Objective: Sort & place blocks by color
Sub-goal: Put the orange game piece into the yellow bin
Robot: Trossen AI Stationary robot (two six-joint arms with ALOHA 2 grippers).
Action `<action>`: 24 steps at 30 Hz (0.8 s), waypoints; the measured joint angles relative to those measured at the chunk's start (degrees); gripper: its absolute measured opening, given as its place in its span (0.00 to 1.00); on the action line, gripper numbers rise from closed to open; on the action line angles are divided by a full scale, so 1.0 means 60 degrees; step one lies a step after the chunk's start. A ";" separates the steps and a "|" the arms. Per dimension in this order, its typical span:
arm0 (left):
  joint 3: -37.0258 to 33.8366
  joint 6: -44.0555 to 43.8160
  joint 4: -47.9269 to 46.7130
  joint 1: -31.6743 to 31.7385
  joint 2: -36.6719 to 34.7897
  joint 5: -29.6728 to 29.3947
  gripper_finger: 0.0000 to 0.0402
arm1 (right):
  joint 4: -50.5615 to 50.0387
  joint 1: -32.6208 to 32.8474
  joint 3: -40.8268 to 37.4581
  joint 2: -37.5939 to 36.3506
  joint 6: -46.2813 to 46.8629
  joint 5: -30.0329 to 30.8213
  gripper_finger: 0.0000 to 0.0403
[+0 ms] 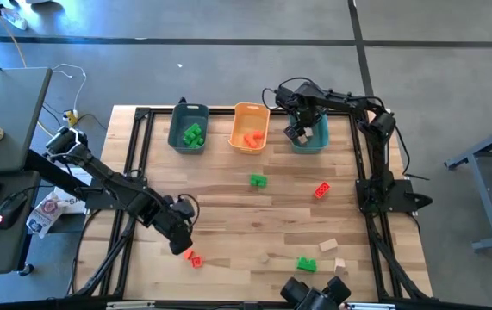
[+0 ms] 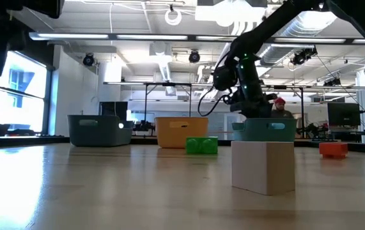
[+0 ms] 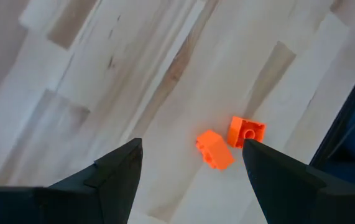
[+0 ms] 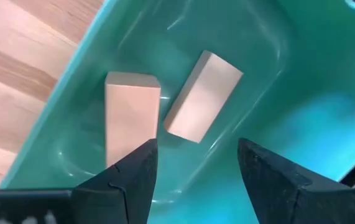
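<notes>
Fingers of the right gripper (image 4: 197, 177) are being held apart over the teal bin (image 1: 310, 138) at the far right of the table (image 1: 228, 215), and nothing is being gripped between them. Two pale tan blocks are being shown lying inside that bin just beyond the fingertips: one upright-looking tan block (image 4: 132, 115) and one tilted tan block (image 4: 202, 96) just beside it, their near corners almost touching.

The left gripper (image 3: 193, 180) is being held wide open above the near left part of the table, empty, with two red-orange blocks (image 3: 230, 140) lying on the wood just ahead of the gap between its fingers, the pair close together; in the high view they are being seen as a red spot (image 1: 194, 258) next to the gripper.

Other things are being left around: a dark teal bin (image 1: 188, 129) at the far left holding green blocks (image 1: 195, 136), an orange bin (image 1: 250, 127) in the middle holding red-orange blocks (image 1: 252, 139), a green block (image 1: 258, 181) and a red block (image 1: 322, 191) mid-table, and, near the front edge, a second green block (image 1: 306, 264) and tan blocks (image 1: 328, 246). In the low view one tan block (image 2: 263, 166) is standing close to the camera, partly hiding the teal bin behind it.
</notes>
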 joint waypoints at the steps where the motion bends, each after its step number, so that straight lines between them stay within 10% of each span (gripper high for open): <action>1: 0.0000 -0.0285 -0.0020 -0.0077 0.0047 -0.0010 0.66 | 0.0030 0.0024 0.0000 -0.0066 -0.0031 0.0015 0.52; 24: 0.0001 -0.3268 0.1038 -0.1502 0.1650 -0.0473 0.66 | 0.0719 0.0824 0.0000 -0.1895 0.0409 0.0424 0.52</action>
